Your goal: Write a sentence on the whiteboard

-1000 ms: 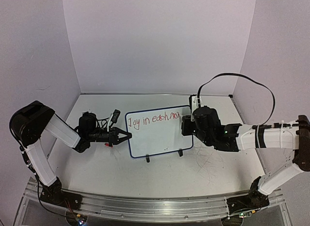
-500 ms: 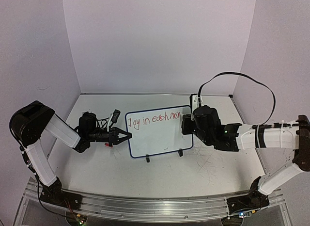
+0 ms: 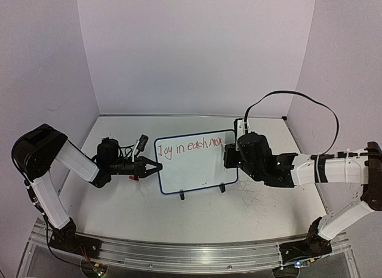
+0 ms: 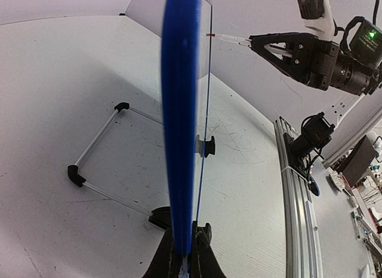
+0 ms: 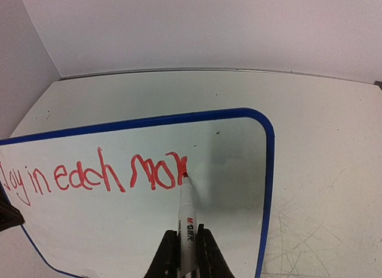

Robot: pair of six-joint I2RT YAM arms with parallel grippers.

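Nothing visibly moved since 1 s ago, left gripper [image 4: 186, 257] clamps left rim of whiteboard [image 4: 179, 111], right gripper [image 5: 186, 247] pinches marker [image 5: 187, 209], tip on whiteboard ending sentence [image 5: 95, 176] "Joy in each mor", marker label unreadable.

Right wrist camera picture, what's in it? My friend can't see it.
The right tool holds a white marker, its red tip at the end of an unfinished red sentence on a blue-rimmed whiteboard. It reads "Joy in each mo" plus one unclear letter. The board sits on a scuffed white table.
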